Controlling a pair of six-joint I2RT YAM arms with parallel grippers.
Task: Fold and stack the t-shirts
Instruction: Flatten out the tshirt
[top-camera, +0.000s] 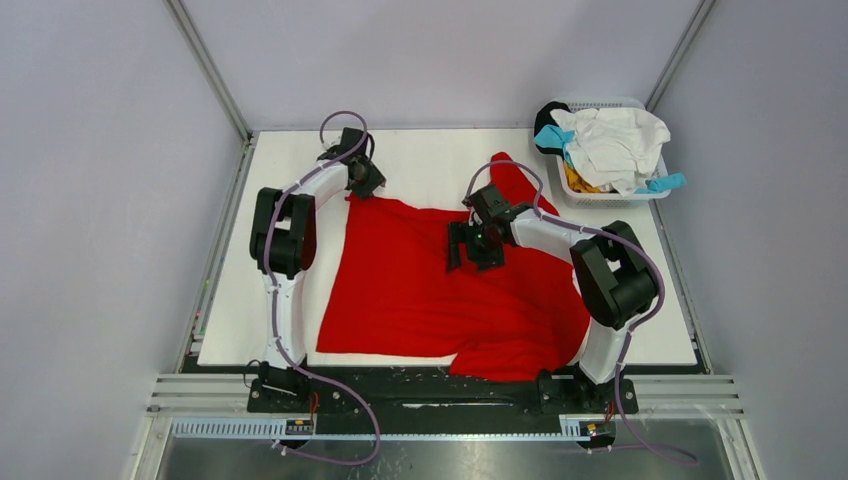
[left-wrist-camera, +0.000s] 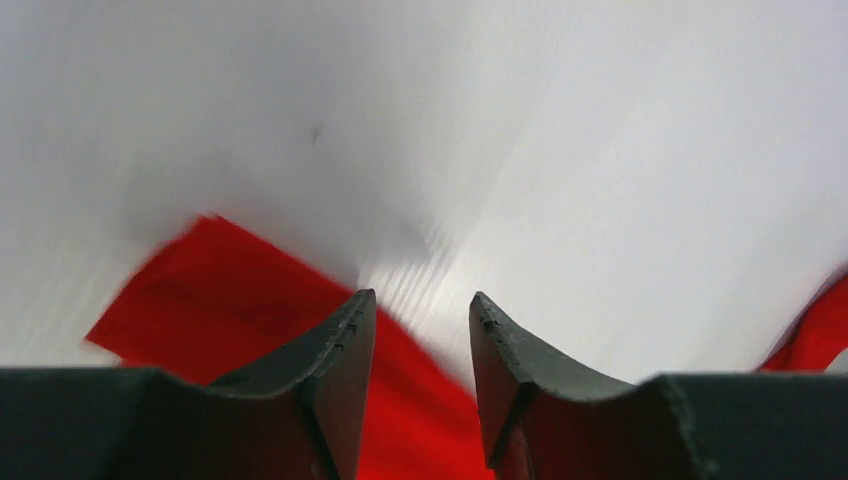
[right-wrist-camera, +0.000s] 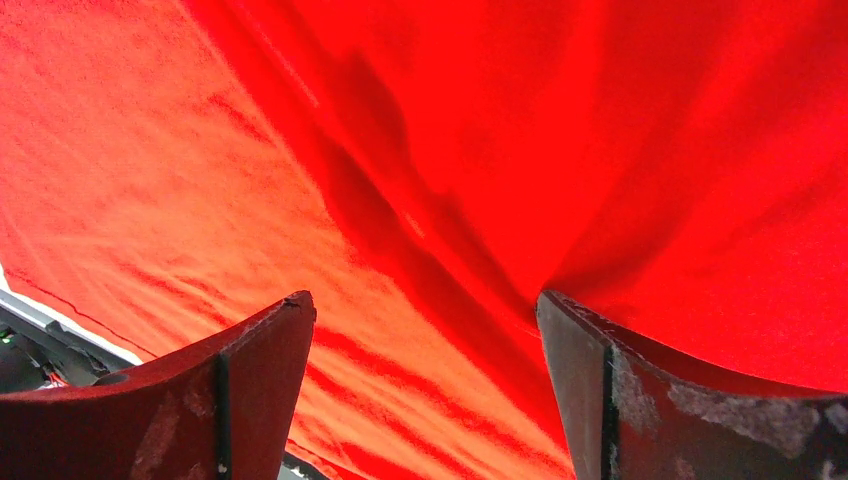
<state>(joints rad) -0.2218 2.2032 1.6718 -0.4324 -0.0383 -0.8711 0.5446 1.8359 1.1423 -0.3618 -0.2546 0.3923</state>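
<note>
Top external: the red t-shirt (top-camera: 420, 290) sprawls across the table (top-camera: 235, 300). The left gripper (top-camera: 364, 184) stands parted at its far corner, and the right gripper (top-camera: 468, 246) hovers wide open mid-cloth. A shallow corner bite would likely slip, bunching the fold.

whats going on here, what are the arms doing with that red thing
Two robot arms are working on a large red t-shirt spread over the white table. The left gripper is open at the shirt's far left corner. The right gripper is open over the middle of the cloth. Neither holds anything. The shirt is not folded yet, and its near right part is bunched at the table edge. The other shirts are heaped in the white basket at the far right.
</note>
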